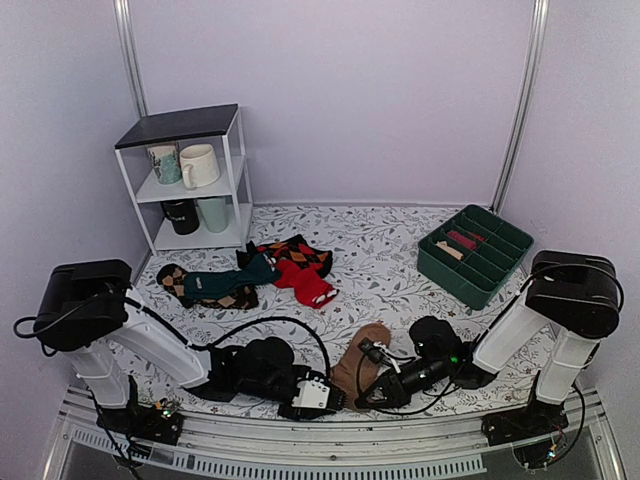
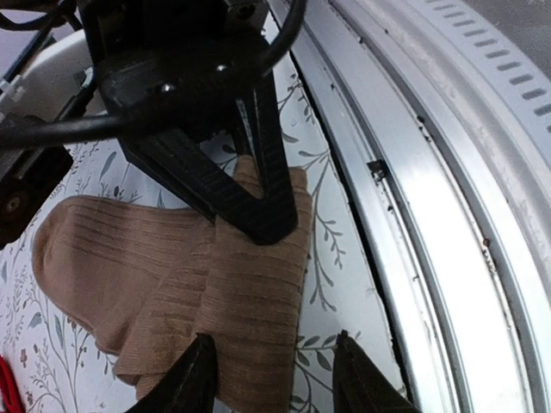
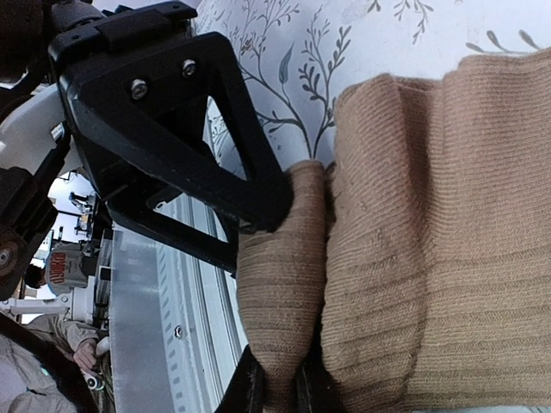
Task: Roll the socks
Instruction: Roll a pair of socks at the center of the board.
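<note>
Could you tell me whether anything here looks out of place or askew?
Nothing looks spilled or damaged. The tan-brown ribbed knitted socks lie bunched rather than flat, right beside the metal rail at the near edge, with one fold pinched up by the right gripper.

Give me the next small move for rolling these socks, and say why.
Probably close the left tool on the tan-brown ribbed knitted socks: its fingers stand open astride one end, while the right tool pinches a fold beside it, so both could then start the roll.
</note>
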